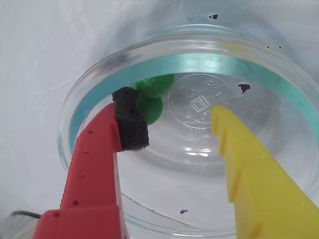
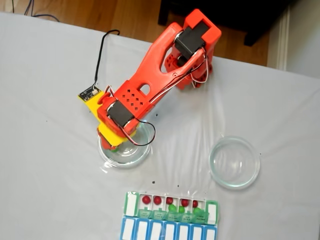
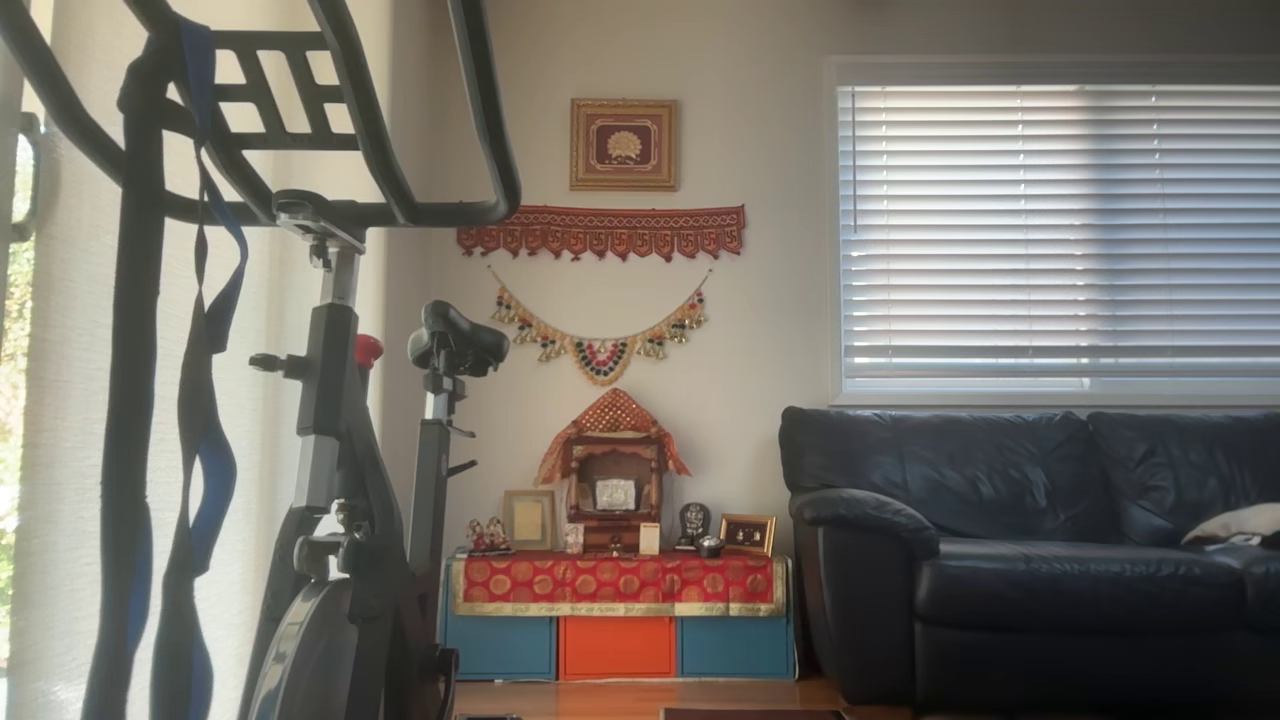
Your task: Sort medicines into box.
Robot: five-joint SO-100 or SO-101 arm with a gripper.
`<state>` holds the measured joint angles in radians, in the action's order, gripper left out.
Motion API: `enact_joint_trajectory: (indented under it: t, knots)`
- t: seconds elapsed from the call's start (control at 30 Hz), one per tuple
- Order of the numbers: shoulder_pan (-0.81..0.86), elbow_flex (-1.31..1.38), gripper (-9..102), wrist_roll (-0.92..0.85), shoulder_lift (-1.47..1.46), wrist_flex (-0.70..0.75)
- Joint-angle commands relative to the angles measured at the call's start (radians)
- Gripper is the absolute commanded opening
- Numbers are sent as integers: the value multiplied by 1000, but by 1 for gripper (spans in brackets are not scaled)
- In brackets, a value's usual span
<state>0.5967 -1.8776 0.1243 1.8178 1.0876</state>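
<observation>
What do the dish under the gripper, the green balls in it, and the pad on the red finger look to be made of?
The dish looks like clear glass: see-through wall, greenish rim edge, moulded mark in its base. The green balls look smooth and slightly glossy, perhaps plastic or coated candy; I cannot tell which. The pad on the red finger looks like black foam: matte, porous, soft-edged.

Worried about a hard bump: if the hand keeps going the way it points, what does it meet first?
Most likely the floor of the glass dish: the open hand points down into it. Two green balls lie by the red finger's black pad, seemingly touching; depth is unclear.
</observation>
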Motion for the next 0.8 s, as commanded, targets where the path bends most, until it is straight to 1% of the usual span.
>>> enact_joint_trajectory:
  t: [0.0,0.1,0.77]
  knots:
    - [14,15,30,2,83,-8]
    - [18,6,33,12,87,-12]
    - [6,-92,33,14,144,-71]
